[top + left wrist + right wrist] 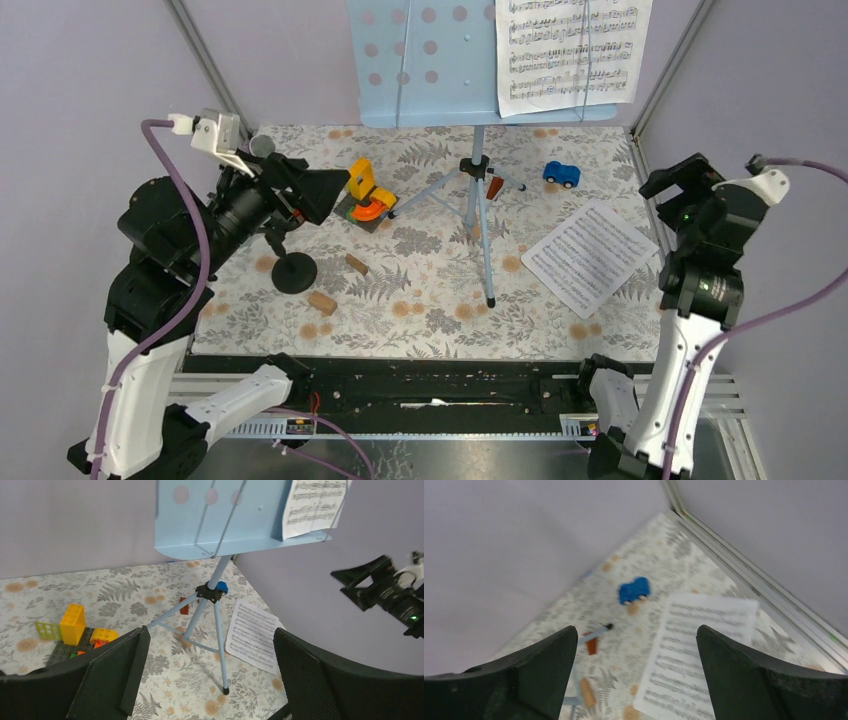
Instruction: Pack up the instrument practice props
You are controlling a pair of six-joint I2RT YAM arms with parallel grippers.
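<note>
The pale blue perforated music rack stands at the back on its tripod legs, with a white sheet-music page on its right side. A second page lies flat on the table at the right. A black round-based mic holder stands at the left. My left gripper hangs open above that holder, facing the rack, with nothing between its fingers. My right gripper is raised at the right edge, open and empty, above the flat page.
Yellow and orange toy bricks sit on a dark plate left of the tripod. A small blue toy car is at the back right. Brown wooden blocks lie near the holder. Purple walls close in the back and sides.
</note>
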